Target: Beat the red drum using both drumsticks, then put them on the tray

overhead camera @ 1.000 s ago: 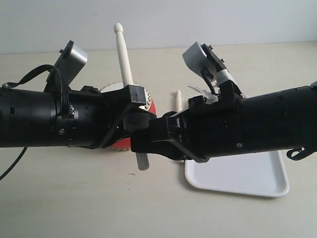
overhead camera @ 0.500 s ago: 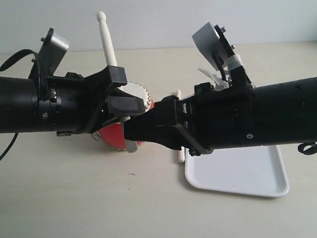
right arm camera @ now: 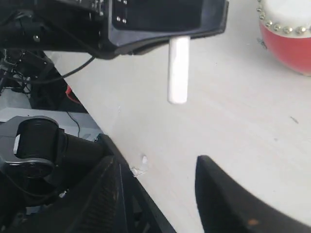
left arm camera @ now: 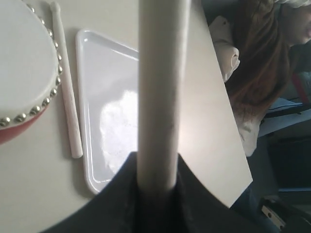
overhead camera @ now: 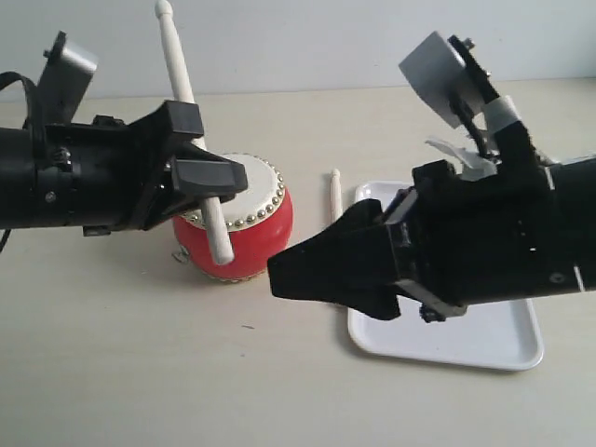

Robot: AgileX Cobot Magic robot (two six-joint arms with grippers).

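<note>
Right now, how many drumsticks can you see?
2: one drumstick clamped in the left gripper near the red drum; the other drumstick on the table between drum and tray.

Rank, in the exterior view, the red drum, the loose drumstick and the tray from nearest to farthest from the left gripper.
1. red drum, right beside the left gripper, which holds the other drumstick.
2. loose drumstick, lying between drum and tray.
3. tray, farthest, on the right side.

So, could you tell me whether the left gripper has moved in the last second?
Yes. The left gripper, shut on its drumstick, has pulled back leftward, uncovering the red drum it overlapped before.
</note>
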